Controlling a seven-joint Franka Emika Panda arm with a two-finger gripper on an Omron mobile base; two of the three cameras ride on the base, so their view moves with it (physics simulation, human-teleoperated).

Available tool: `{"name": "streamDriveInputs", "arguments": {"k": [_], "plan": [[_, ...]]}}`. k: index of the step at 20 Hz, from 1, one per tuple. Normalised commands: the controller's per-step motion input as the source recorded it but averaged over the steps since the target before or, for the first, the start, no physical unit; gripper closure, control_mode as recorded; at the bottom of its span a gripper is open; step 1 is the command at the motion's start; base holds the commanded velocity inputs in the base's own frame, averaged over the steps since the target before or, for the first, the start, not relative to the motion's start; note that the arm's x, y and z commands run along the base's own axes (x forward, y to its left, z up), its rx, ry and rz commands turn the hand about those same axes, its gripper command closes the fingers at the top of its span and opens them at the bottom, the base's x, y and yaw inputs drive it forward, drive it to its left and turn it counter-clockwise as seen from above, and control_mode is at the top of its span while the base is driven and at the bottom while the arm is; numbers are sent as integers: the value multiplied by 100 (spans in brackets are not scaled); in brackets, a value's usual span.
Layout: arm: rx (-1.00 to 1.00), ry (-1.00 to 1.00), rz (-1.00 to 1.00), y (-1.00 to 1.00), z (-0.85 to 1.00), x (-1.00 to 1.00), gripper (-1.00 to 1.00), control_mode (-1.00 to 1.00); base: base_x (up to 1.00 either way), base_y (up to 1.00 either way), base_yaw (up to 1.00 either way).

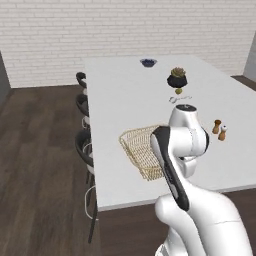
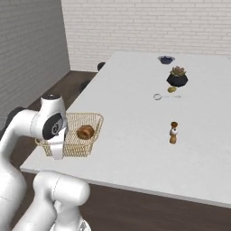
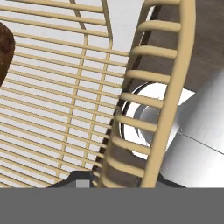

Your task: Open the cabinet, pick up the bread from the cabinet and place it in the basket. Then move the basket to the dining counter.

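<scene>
At the counter (image 2: 135,117) near edge, the gripper (image 3: 124,186) appears clamped on the basket (image 2: 72,135) rim; basket and bread (image 2: 85,132) extend inward, toward open counter.

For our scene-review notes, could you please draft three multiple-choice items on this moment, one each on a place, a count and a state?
1. Where is the golden-yellow wire mesh basket?
A. near the edge of the long white dining counter
B. on the floor
C. on a stool

2. How many small wooden shakers stand on the counter?
A. one
B. two
C. four

3. How is the gripper?
A. wide open above the counter
B. shut on the basket's rim
C. holding the small golden-brown bread

Answers: 1 A, the basket is held above the counter near its edge; 2 B, the left base view shows a pair; 3 B, the hand view shows the rim between the fingertips.
</scene>
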Motion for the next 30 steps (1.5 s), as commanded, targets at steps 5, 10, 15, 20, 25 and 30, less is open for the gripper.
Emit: {"name": "streamDriveInputs", "arguments": {"k": [5,10,15,20,25,30], "plan": [[0,29,4,0,-2,100,100,-100,0,0,0],[0,12,1,-14,-6,100,100,-100,0,0,0],[0,17,2,-24,-44,100,100,-100,0,0,0],[0,13,3,-21,-67,84,100,-100,0,0,0],[0,1,1,-5,-87,42,100,-100,0,0,0],[0,3,0,-6,-44,63,100,-100,0,0,0]]}}
